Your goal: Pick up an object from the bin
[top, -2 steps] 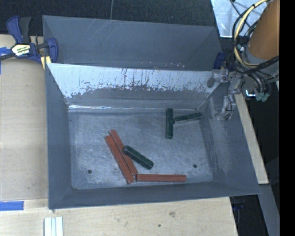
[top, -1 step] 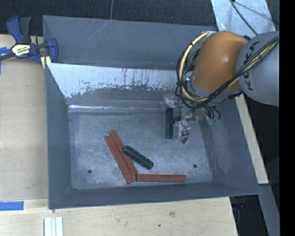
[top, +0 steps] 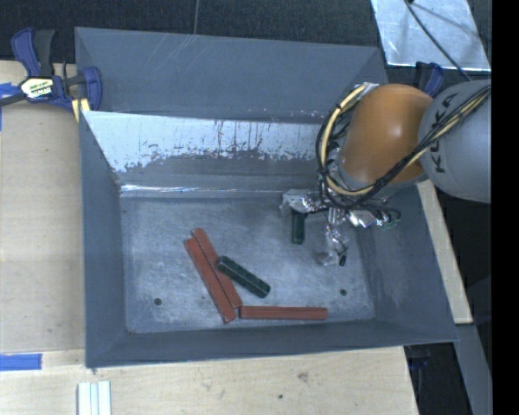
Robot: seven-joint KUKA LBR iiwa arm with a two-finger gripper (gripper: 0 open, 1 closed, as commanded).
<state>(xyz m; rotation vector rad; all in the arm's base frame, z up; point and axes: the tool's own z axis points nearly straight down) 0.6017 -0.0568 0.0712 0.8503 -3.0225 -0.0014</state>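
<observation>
Tool [top: 318,239]: above the bin [top: 102,258] floor, right side; cannot tell its grip.
Dark stick [top: 244,277]: flat, long axis upper-left to lower-right.

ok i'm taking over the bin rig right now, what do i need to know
Gripper: low over bare floor in the right part of the bin, right by a second dark stick; I can't tell whether it holds anything.
Things: two red bars side by side, slanted, left of centre; dark stick just right of them; third red bar flat along the front wall; second dark stick just left of the gripper.
Done: no pick visible.
Left: move to one thing, grasp it, lift it out.
</observation>
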